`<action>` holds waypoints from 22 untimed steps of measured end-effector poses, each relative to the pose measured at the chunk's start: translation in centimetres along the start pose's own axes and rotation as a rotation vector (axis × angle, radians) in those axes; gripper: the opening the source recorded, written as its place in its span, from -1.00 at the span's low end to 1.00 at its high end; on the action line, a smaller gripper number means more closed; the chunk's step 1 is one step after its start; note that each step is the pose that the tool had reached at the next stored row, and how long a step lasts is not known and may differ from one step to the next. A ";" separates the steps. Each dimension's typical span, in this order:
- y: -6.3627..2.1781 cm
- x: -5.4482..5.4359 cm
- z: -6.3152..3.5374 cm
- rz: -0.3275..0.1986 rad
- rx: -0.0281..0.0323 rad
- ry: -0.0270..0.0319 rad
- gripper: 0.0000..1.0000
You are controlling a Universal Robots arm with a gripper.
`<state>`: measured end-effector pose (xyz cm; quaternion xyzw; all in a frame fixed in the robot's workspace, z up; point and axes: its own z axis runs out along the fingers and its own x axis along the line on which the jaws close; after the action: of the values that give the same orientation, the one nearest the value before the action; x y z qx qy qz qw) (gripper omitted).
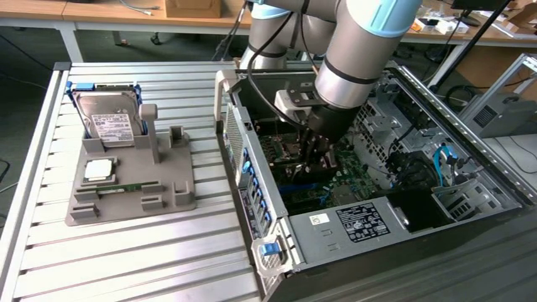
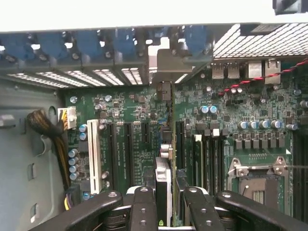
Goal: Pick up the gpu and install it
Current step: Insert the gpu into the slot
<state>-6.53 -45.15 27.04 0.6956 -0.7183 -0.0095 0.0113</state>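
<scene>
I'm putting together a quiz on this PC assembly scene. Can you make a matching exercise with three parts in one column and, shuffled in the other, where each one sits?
Parts:
1. boxy silver hard drive with white label
2. narrow green RAM stick
3. thin dark green gpu card

Places:
A. gripped in the gripper, inside the open computer case
B. propped up on edge in the grey plastic tray
C. lying flat on the grey plastic tray

Pairs: 1-B, 2-C, 3-A

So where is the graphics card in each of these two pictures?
Exterior view: the gpu sits in the gripper, low inside the open computer case.
Wrist view: the gpu is seen edge-on at centre, running from the gripper toward the case's rear wall.
Shared landmark: the green motherboard.
</scene>
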 end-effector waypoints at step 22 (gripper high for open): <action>0.76 0.3 0.32 0.001 0.0008 0.0261 -0.46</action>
<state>-7.31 -45.45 26.74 0.6953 -0.7184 -0.0001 0.0205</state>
